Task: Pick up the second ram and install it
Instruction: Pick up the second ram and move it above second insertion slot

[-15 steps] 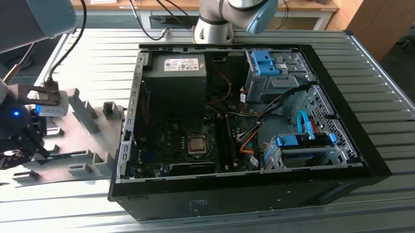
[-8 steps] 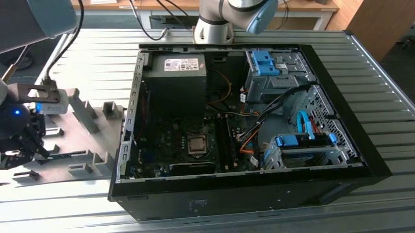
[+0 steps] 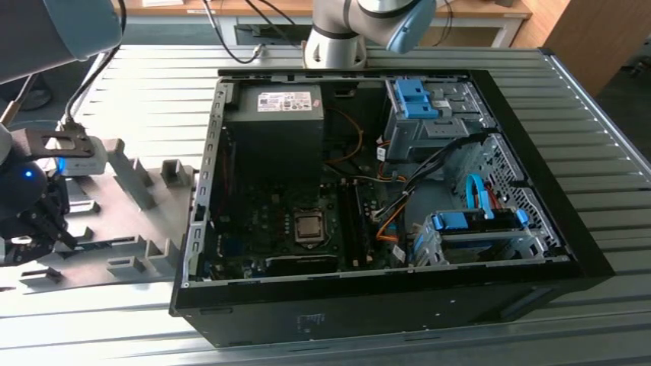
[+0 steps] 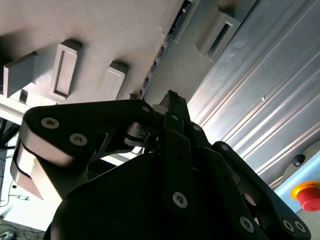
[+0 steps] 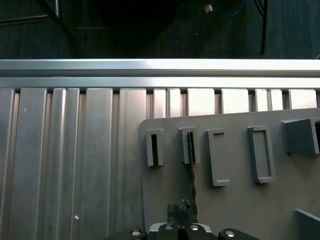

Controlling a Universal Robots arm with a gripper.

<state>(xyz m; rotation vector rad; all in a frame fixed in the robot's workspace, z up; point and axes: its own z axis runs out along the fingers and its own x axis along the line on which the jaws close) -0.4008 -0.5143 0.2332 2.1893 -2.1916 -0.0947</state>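
Closest in the exterior view: open PC case (image 3: 554,229) on its side on ribbed metal table (image 3: 133,84), mobo w/ CPU socket (image 3: 308,226) exposed. Memory slots (image 3: 356,221) sit just right of it; can't tell if any stick is seated. On the exterior view's left, gripper (image 3: 46,221) sits low over grey slotted holder (image 3: 133,221), well apart from the case. Second wrist view: gripper (image 4: 172,100) tip down at holder (image 4: 100,30), just beside second ram (image 4: 156,59), which stands on edge in its slot. Jaws are shut. First wrist view: second ram (image 5: 191,160) upright in holder (image 5: 235,200), gripper (image 5: 181,207) near the middle of it. So pick-up not visibly done, install not done. Cables (image 3: 392,229) crowd the slots, and the case wall stands btwn holder & mobo.
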